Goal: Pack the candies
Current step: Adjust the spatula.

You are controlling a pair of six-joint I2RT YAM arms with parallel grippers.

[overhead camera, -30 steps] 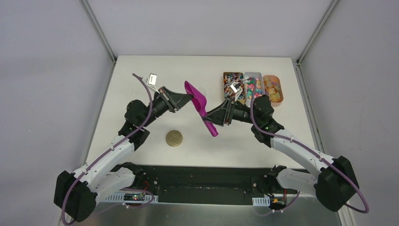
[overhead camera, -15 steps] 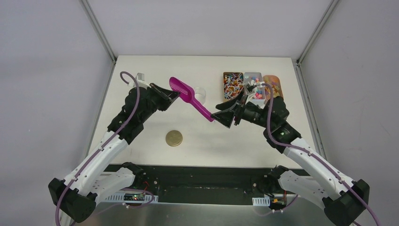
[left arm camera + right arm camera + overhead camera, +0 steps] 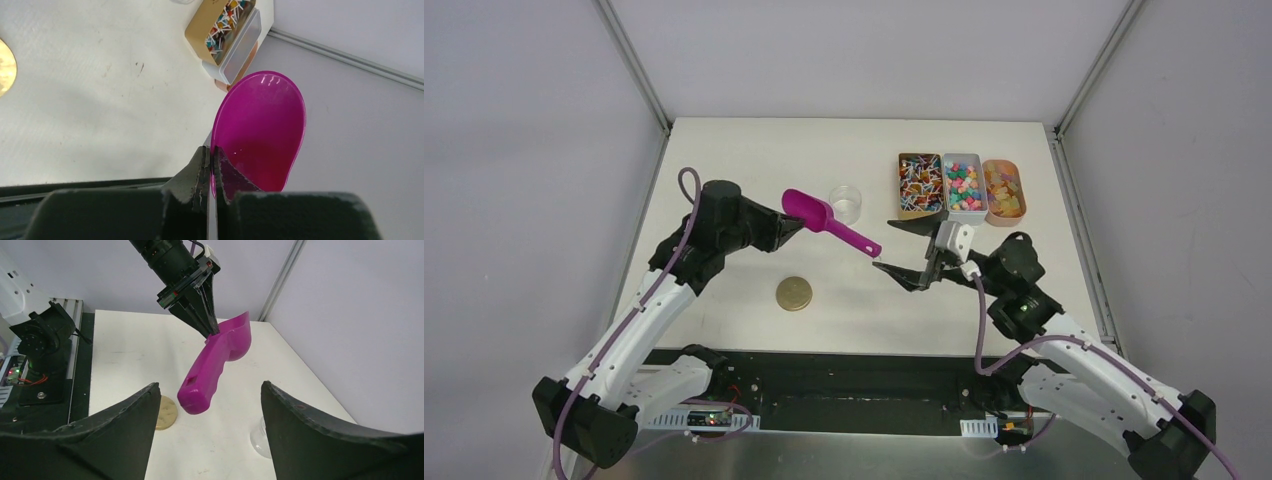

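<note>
while the left gripper [image 3: 796, 224] is clamped tight on the rim of the magenta scoop [image 3: 824, 218], holding it up off the table [image 3: 724, 160], the right gripper [image 3: 902, 250] sits just past the handle end with its jaws spread wide, apart from the handle. the right wrist view has it clearly: the scoop's handle points toward the camera, framed by the two open fingers [image 3: 115, 430], with a gap on either side. the left wrist view shows the scoop's bowl pinched at its edge between the closed fingertips. the candies [image 3: 962, 188] are over at the far right of the table, sorted into three small trays side by side: wrapped mixed ones in the brown tray [image 3: 919, 155], pastel pieces in the middle tray [image 3: 963, 156], orange ones in the rounded tray [image 3: 1004, 162]. a clear cup [image 3: 846, 203] stands just behind the scoop, and the gold lid [image 3: 794, 294] lies flat nearer the arm bases.
</note>
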